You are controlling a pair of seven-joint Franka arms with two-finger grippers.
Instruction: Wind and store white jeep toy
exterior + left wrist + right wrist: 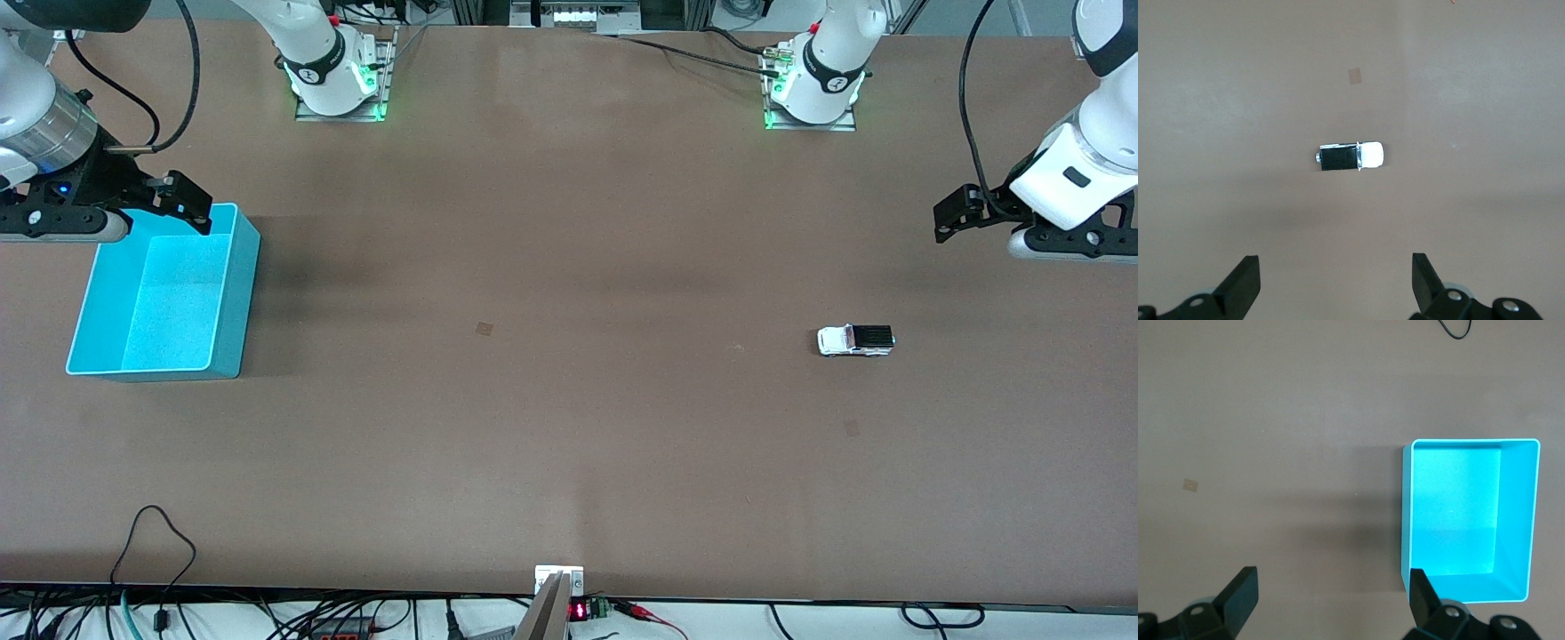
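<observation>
White jeep toy point(855, 340) sits on its wheels on the brown table point(569, 400), toward the left arm's end, untouched by either claw. The left gripper point(956, 216) hangs in the air over bare table at that same end, its two fingers point(1241, 287) spread wide apart with nothing between them; its wrist view looks down on the jeep point(1351, 157), whose black rear top and white hood show from above. The right gripper point(182, 200) hovers at the right arm's end of the table, over the edge of the turquoise bin point(233, 293) that lies closest to the robots' bases, its fingers point(1238, 597) likewise spread wide and holding nothing. In its wrist view the bin point(1518, 520) shows an open, bare interior. The jeep and the bin stand well apart, with a long stretch of table between them.
</observation>
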